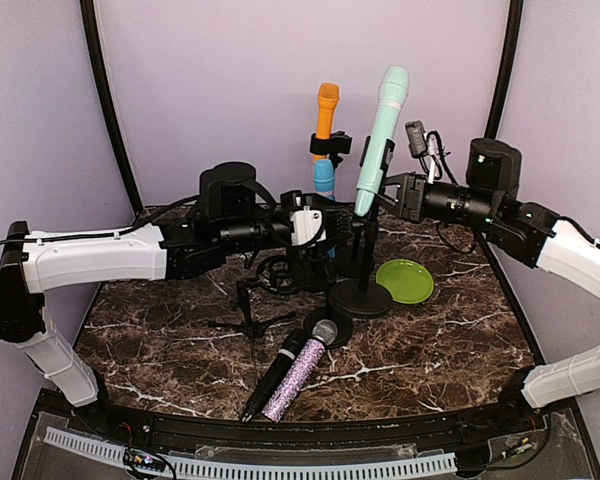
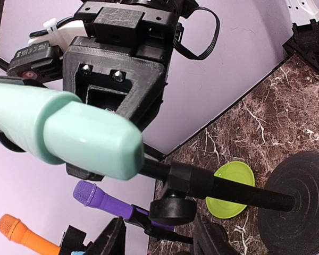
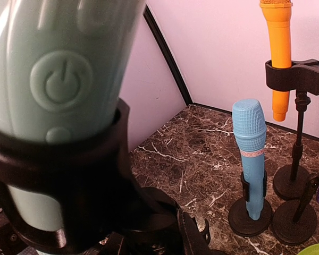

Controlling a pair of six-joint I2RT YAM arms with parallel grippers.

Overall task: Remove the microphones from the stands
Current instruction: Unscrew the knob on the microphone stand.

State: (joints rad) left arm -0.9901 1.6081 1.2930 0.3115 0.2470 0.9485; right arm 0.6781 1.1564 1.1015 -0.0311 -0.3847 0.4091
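Your table (image 1: pixel 450 340) is crowded, so look to its middle. There the tall black stand (image 1: pixel 365 262) rises from its round foot, and the pale green microphone (image 1: pixel 382 130) leans in the clip (image 1: pixel 374 156) at its top. The microphone is not yet out. In the right wrist view the black ring of the clip is wrapped around its body, just under the power button.

Your two arms come in from opposite sides, which I read as a split of work: one to steady the stand, the other to draw the microphone free.

Your right claw (image 1: pixel 388 192) is closed only part of the way. It sits against the lower part of the microphone, below the clip, and it looks like a firm hold on the handle.

Your left claw (image 1: pixel 310 228) sits high beside the pole. Its fingers (image 2: pixel 112 238) stand partly apart on either side of the knob (image 2: pixel 173 207), with a gap showing, so it pinches nothing. If you lift now, I judge the stand may tip.
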